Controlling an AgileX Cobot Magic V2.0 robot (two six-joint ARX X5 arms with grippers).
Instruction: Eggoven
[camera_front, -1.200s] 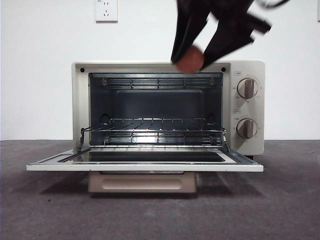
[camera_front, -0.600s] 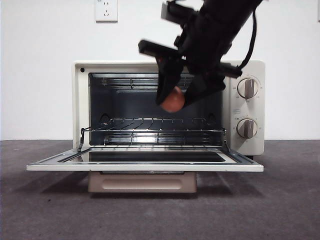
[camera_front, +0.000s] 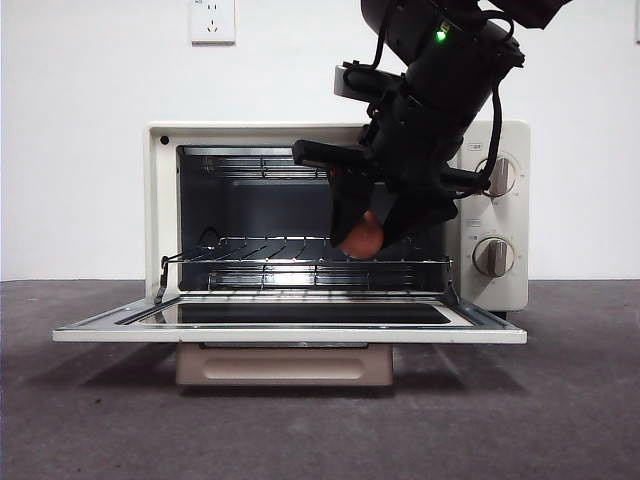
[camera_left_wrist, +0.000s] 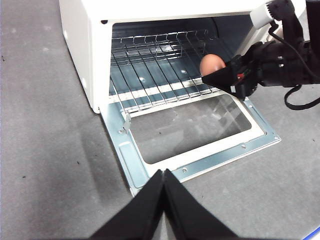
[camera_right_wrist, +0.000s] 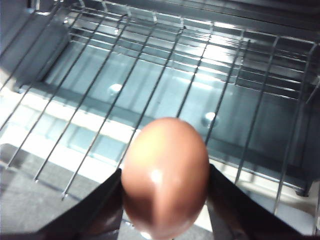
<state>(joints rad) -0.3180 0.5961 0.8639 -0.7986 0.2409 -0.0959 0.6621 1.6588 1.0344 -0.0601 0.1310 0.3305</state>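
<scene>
Left claw (camera_left_wrist: 163, 182) pressed together, empty, hanging over the bench (camera_left_wrist: 45, 150) before the dropped door (camera_front: 290, 330). Cream oven (camera_front: 160, 200) wide open, rack (camera_front: 300, 250) bare, knob markings unreadable. Right claw (camera_front: 368, 232) pinching the egg (camera_front: 362, 238) just above the rack's front, right of centre.

A reddish-brown egg (camera_right_wrist: 166, 177) is seen between black tool jaws. The oven (camera_front: 155, 200) is cream, its rack (camera_left_wrist: 155, 62) silver, the table (camera_front: 560, 420) dark grey.

Even, bright light — glare on the rack (camera_right_wrist: 210, 55) — egg (camera_right_wrist: 166, 176) slightly blurred.
</scene>
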